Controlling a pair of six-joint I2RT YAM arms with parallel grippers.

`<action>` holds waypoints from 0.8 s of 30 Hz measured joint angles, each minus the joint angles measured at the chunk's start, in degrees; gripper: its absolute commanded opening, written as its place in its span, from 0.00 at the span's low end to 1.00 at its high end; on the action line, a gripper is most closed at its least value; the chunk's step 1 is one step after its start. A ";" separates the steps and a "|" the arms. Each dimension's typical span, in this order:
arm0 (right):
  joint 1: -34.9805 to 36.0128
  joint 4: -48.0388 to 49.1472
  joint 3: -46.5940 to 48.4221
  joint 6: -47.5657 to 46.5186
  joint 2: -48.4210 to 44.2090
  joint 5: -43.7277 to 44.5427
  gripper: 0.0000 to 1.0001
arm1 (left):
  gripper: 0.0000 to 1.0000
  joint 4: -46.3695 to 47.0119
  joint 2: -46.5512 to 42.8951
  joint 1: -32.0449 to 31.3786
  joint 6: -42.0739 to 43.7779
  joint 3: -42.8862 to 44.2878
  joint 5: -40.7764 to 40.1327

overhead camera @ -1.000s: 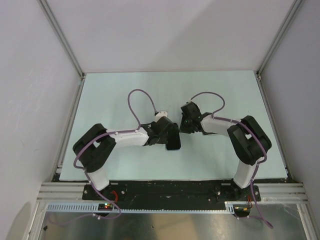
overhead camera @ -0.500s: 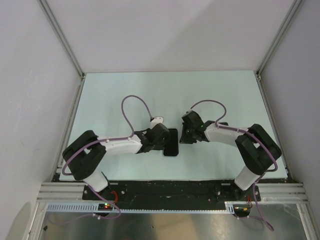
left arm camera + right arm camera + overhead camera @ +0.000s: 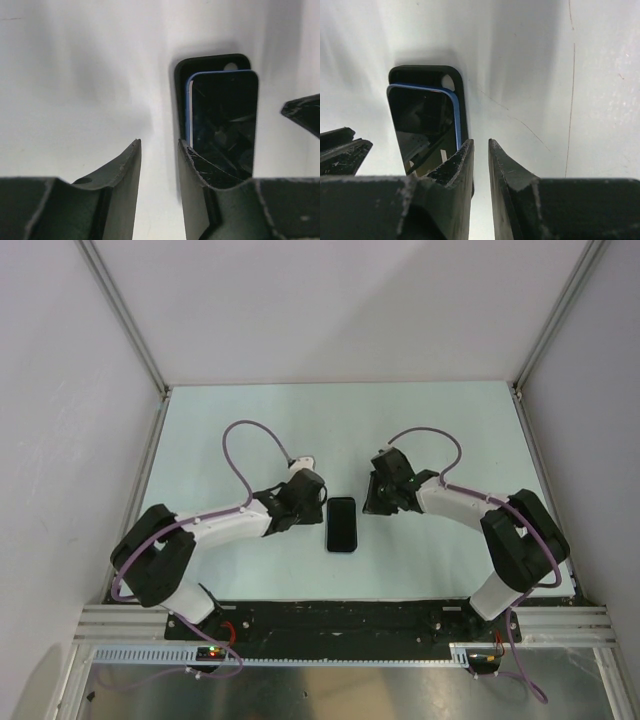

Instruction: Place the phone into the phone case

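Note:
The black-screened phone (image 3: 341, 524) with a blue edge lies face up on the black phone case on the table between the arms. In the left wrist view the phone (image 3: 225, 120) sits slightly offset on the case (image 3: 210, 64), whose far end and camera hole show beyond it. The right wrist view shows the same phone (image 3: 422, 117) and case (image 3: 420, 72). My left gripper (image 3: 320, 504) (image 3: 159, 145) is just left of the phone, narrowly open and empty. My right gripper (image 3: 368, 502) (image 3: 481, 142) is just right of it, nearly closed and empty.
The pale green table (image 3: 230, 430) is walled by white panels and metal frame posts (image 3: 165, 392) at the back corners. The arm bases and a black rail (image 3: 340, 618) run along the near edge.
Both grippers have drawn back from over the phone, the left to the left, the right to the right and back. The phone and case now lie uncovered between them.

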 measured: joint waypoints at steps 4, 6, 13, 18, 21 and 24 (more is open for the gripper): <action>0.61 -0.07 1.29 0.00 0.26 -0.39 0.24 | 0.38 0.28 0.59 0.17 -0.04 2.27 1.99; 0.94 -0.02 2.45 0.00 0.83 -0.48 0.24 | 0.38 0.68 1.01 0.28 -0.07 3.28 2.95; 1.77 0.37 5.62 0.02 3.89 -0.63 0.23 | 0.36 2.19 3.43 1.29 -0.20 4.44 5.53; 2.12 -0.35 6.67 0.04 5.33 0.28 0.23 | 0.35 2.58 5.29 1.60 -0.22 4.44 6.64; 2.14 -0.87 6.75 0.02 5.35 0.94 0.24 | 0.35 3.28 5.75 1.62 -0.24 4.44 7.08; 2.14 -1.03 6.78 0.02 5.64 1.27 0.24 | 0.35 3.78 6.25 1.66 -0.24 4.44 7.34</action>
